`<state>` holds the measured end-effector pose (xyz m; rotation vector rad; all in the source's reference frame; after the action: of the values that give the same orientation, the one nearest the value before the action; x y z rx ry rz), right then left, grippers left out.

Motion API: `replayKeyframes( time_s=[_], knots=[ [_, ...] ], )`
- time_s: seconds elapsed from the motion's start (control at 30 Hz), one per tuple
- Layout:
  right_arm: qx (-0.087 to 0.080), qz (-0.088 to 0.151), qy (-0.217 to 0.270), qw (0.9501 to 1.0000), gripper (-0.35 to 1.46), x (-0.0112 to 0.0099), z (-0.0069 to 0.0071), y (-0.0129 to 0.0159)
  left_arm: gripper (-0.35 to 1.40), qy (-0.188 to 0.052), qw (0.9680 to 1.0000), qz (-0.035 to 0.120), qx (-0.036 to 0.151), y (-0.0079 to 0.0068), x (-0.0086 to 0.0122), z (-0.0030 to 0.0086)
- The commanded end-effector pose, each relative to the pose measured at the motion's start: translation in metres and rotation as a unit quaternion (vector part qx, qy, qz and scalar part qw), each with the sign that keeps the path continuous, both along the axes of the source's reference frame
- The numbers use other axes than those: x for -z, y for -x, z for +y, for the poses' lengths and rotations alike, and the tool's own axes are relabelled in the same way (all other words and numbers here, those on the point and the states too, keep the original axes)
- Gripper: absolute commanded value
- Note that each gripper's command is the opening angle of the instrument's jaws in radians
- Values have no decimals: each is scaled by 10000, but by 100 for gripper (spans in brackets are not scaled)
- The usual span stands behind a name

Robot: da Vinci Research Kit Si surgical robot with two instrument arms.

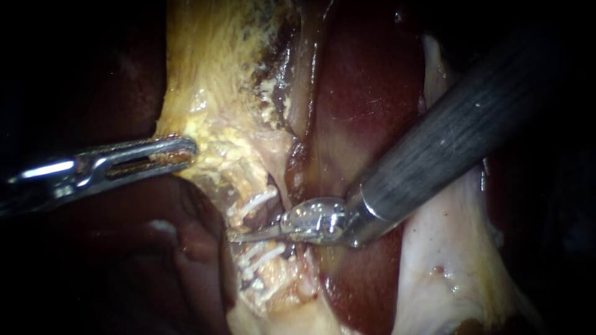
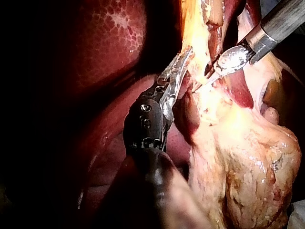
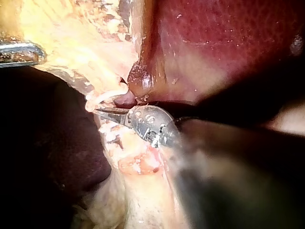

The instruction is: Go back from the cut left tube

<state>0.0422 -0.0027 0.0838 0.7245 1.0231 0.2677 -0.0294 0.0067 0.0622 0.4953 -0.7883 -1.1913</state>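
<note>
My right instrument (image 1: pixel 248 236) comes in from the upper right. Its thin curved blades lie together, shut on nothing, and point left into the gap between two groups of white clips (image 1: pixel 257 201) (image 1: pixel 266 253) on the left tube. The tube's ends between the clips are hard to make out. In the right wrist view the blade tip (image 3: pixel 102 111) sits just under a white clip (image 3: pixel 107 98). My left instrument (image 1: pixel 181 152) enters from the left, its slotted jaws shut on the edge of the yellow fatty gallbladder tissue (image 1: pixel 211 80), also seen in the left wrist view (image 2: pixel 183 57).
Dark red liver (image 1: pixel 366 93) lies behind the right shaft (image 1: pixel 459 130). Pale tissue (image 1: pixel 447 260) spreads below the shaft at the right. A dark red lobe (image 1: pixel 186 242) bulges under the left instrument. Yellow fat (image 2: pixel 248 167) fills the space beside the left instrument.
</note>
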Motion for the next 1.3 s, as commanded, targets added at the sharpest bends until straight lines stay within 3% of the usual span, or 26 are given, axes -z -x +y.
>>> replayKeyframes(
  time_s=[0.03, 0.2, 0.23, 0.33, 0.43, 0.9, 1.13, 1.3],
  knots=[
    [-1, 2, 4, 10000, -35, 0, 1, 0, -35, -2, 10000, -2, -3, 0, 0, 0],
    [-32, 3, 15, 10000, -35, -1, 1, 1, -35, -2, 10000, -2, -3, 0, 0, 0],
    [-31, 3, 15, 10000, -8, -1, 1, 1, -35, -2, 10000, -2, -3, 0, 0, 0],
    [-53, -8, 29, 10000, 47, -1, 1, 1, -35, -2, 10000, -2, -3, 0, 0, 0],
    [-100, -31, 58, 9999, 73, 0, 1, 1, -35, -2, 10000, -2, -3, 0, 0, 0],
    [-77, -15, 65, 9999, 96, 10, -7, 7, -35, -2, 10000, -6, -9, -1, -1, 1],
    [176, 400, 508, 9978, 131, 38, -10, 41, -35, -3, 10000, -12, -19, -3, -4, 3],
    [166, 617, 995, 9930, 143, 60, 6, 80, -35, -1, 10000, -17, -27, -6, -7, 4]
  ],
)
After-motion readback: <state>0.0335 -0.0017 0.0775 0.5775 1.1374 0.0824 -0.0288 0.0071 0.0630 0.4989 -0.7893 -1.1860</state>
